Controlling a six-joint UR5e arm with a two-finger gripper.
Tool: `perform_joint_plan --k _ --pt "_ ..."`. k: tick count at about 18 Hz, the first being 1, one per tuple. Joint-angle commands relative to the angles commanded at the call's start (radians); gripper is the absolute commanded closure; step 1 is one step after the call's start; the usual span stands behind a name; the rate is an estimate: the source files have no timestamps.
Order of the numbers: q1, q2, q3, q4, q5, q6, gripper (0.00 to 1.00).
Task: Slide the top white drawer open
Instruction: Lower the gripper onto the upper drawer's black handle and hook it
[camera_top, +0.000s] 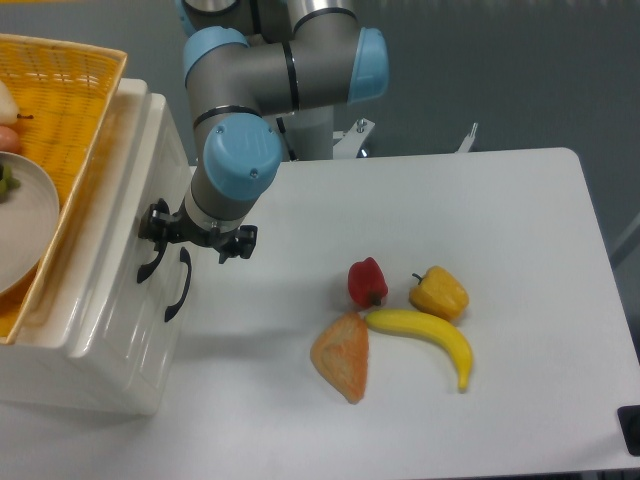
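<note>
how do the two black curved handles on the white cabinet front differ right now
The upper black curved handle sits nearer the top of the glossy white plastic cabinet, with the black two-finger gripper right at its upper end. The lower black curved handle has nothing near it and shows whole, while the gripper hides part of the upper one. Both are slim, curved and black.

You see a glossy white cabinet (110, 330) whose top white drawer (135, 195) has a curved black handle (150, 262), and the lower handle (179, 285) is black too. A yellow woven basket (60, 80) holds a pale plate (25, 225). The arm (270, 75) is grey with light blue caps, and its gripper (160, 232) is black. On the white table (520, 240) lie a red pepper (367, 282), an orange-yellow pepper (439, 292), a yellow banana (428, 340) and an orange wedge (342, 358).
</note>
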Motion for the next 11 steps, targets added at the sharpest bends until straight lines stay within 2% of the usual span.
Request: perform_joint_plan --k 11 --pt "0.0 -0.011 0.009 0.003 0.003 0.003 0.0"
